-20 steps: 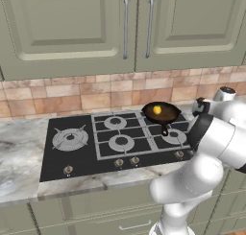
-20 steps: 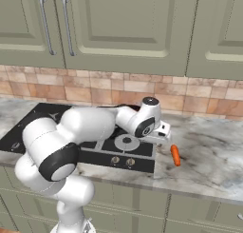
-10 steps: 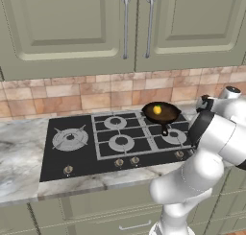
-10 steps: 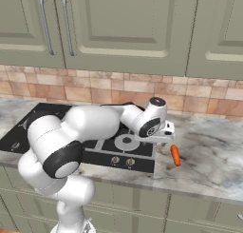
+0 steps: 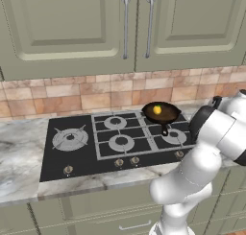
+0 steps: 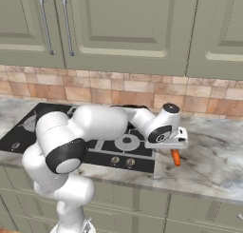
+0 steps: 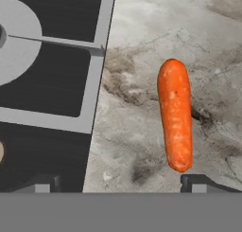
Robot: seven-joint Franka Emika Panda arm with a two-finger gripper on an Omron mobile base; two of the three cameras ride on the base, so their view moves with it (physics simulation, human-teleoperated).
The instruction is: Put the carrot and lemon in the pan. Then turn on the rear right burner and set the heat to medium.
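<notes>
The arm bends low beside the stove (image 6: pixel 71 127), jaws wide above the carrot (image 7: pixel 175 113) on the table (image 6: pixel 213 156); the lemon (image 5: pixel 157 109) sits in the pan (image 5: pixel 166 115).

End effector (image 7: pixel 120 182) points downward, fingers spread wide.

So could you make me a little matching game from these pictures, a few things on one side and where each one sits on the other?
Things:
1. lemon
2. carrot
3. pan
4. tool

Places or states:
A. lying on the marble counter beside the stove
B. on the rear right burner
C. inside the pan
D. open, hanging just above the carrot

Pairs: 1-C, 2-A, 3-B, 4-D
</notes>
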